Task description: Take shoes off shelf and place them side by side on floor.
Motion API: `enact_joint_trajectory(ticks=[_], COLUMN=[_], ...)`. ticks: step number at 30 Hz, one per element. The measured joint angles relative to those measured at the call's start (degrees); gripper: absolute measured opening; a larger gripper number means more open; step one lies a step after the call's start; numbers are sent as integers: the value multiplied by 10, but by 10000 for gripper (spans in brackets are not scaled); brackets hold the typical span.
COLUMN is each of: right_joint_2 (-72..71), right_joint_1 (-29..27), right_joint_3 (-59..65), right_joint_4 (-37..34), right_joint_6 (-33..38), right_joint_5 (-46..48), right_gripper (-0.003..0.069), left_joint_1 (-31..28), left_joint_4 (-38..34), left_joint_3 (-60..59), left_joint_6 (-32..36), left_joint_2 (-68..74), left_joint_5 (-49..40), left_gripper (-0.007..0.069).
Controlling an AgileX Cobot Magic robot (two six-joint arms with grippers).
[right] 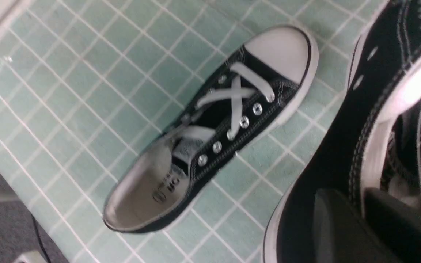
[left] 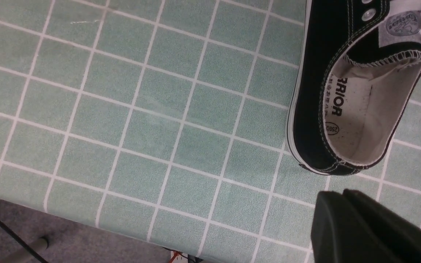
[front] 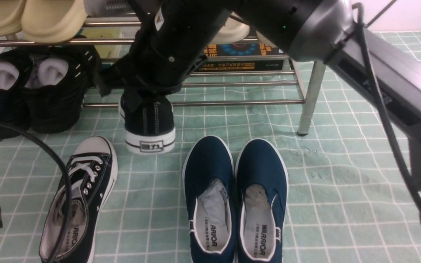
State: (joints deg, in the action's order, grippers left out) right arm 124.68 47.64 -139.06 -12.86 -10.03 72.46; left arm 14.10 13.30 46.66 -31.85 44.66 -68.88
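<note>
Black canvas, white heel band: held sneaker hangs just in front of the shelf, clear of the lower rods, heel toward the robot. Its heel hangs clear of the floor.

Right gripper: clenched on the sneaker's side wall near the collar, one finger inside and one outside, as the right wrist view reads it. Left gripper: one finger in view near the other shoe's heel, nothing seen in it; all but closed.

Floor sneaker lies on the green cloth on the left side, toe toward the shelf and slanted a little to the right. Navy slip-ons sit paired at centre. The free strip between them and the floor sneaker is narrow.

Step in hand, by my reading: carry the second shoe back and set it beside the first.

How to do it well:
- Draw the shoe toward the robot until its heel is level with the floor sneaker's heel; at present it sits beyond that shoe's toe.
- Turn the wrist so the shoe takes the same slant as its mate, toes the same way.
- Lower flat, sole first, into the strip, nearer the floor sneaker than the slip-ons, close but not bumping.
- Release only once the sole rests; a one-sided wall grip may tip the shoe if let go early.
- Mind the cable crossing over the floor sneaker in the front view.
</note>
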Motion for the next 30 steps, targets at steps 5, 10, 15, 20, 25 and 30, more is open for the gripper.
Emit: enact_joint_trajectory(ticks=[5, 10, 15, 20, 25, 30], right_joint_2=[-63, -72, -70, -70, -70, -70], right_joint_1=[50, 103, 126, 128, 128, 128], right_joint_3=[120, 156, 157, 157, 158, 158], right_joint_4=[81, 150, 183, 197, 226, 243], right_joint_6=[2, -27, -58, -70, -84, -85], right_joint_5=[-1, 1, 1, -14, -66, -95], right_gripper=[92, 92, 92, 91, 90, 90], left_joint_1=[0, 0, 0, 0, 0, 0], left_joint_4=[0, 0, 0, 0, 0, 1], left_joint_3=[0, -1, -1, -1, -1, -1], left_joint_6=[0, 0, 0, 0, -10, -35], left_joint_2=[0, 0, 0, 0, 0, 0], left_joint_5=[0, 0, 0, 0, 0, 0], left_gripper=[33, 36, 36, 37, 39, 39])
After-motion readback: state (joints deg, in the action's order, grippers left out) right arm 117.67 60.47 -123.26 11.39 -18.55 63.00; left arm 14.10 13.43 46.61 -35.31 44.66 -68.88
